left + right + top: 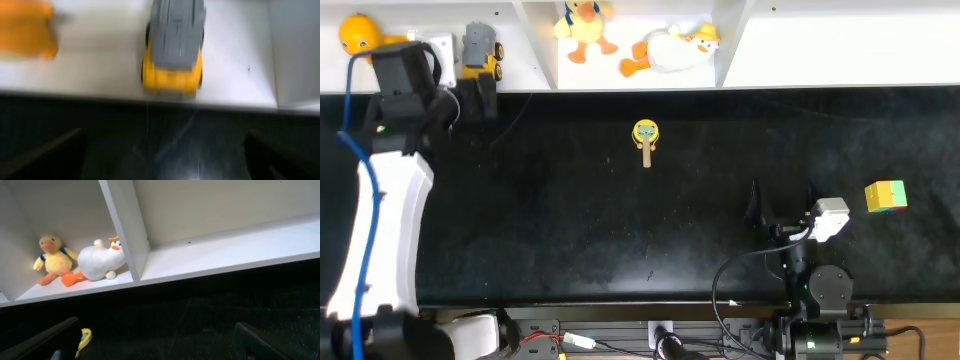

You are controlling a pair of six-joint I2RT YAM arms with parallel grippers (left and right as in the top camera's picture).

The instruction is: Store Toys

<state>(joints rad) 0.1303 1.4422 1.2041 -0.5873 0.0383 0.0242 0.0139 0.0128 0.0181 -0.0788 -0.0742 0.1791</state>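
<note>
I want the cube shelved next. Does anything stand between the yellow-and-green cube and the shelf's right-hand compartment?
Nothing visible does. The yellow-and-green cube lies on the black mat, and no object sits between it and the white shelf's right-hand compartment.

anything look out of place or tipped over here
Two toys sit out on the table, not in the shelf: a yellow stick toy near the middle and a coloured block at the right. In the middle compartment the white plush duck lies on its side beside the yellow duck.
</note>
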